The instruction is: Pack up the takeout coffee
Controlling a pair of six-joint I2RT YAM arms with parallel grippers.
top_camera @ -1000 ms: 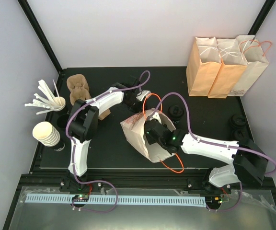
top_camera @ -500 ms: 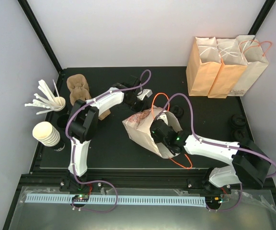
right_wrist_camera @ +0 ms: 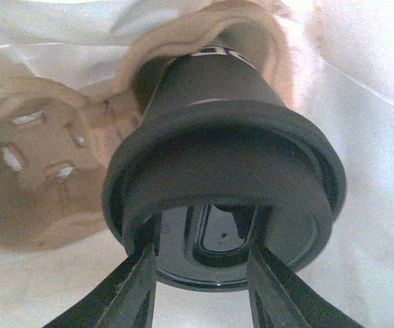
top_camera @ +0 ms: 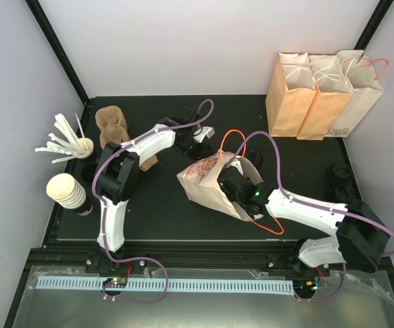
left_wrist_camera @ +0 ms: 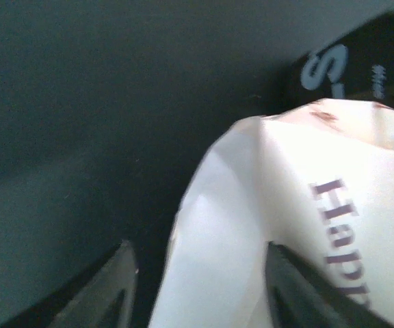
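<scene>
The left hand (left_wrist_camera: 198,273) has spread, releasing the white bag (top_camera: 207,183); inside it, the right hand (right_wrist_camera: 204,249), grip unclear, meets the takeout coffee (right_wrist_camera: 217,116) at its lid, so packing looks nearly done.

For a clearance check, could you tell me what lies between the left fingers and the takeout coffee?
The white paper bag's wall, per the left wrist view; the takeout coffee sits inside it.

"Happ…" on white bag (left_wrist_camera: 286,219)
</scene>
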